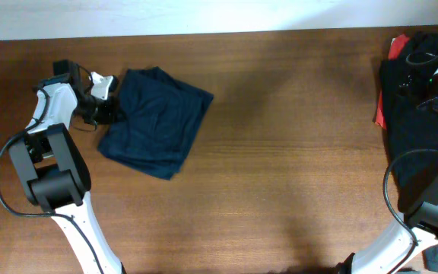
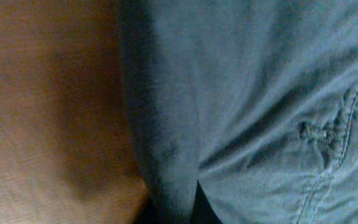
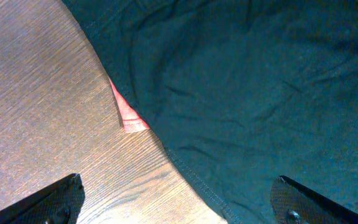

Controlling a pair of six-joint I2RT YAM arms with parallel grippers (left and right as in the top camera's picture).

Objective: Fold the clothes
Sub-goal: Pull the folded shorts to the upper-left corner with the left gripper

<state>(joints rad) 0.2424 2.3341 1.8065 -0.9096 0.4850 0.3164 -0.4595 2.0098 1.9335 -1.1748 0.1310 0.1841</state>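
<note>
A folded dark blue garment (image 1: 158, 122) lies at the table's left rear. My left gripper (image 1: 106, 110) is at its left edge. In the left wrist view a fold of the blue cloth (image 2: 241, 93) runs down between the dark fingers (image 2: 174, 213), so it is shut on the cloth. My right gripper (image 1: 426, 76) hovers over a pile of dark clothes (image 1: 413, 114) at the far right. In the right wrist view its fingers (image 3: 179, 202) are wide apart and empty above the dark garment's hem (image 3: 241, 93) and the bare wood.
A red garment (image 1: 392, 52) pokes out from under the dark pile; a sliver of it shows in the right wrist view (image 3: 129, 118). The brown wooden table (image 1: 295, 152) stretches between the two garments. The table's back edge meets a white wall.
</note>
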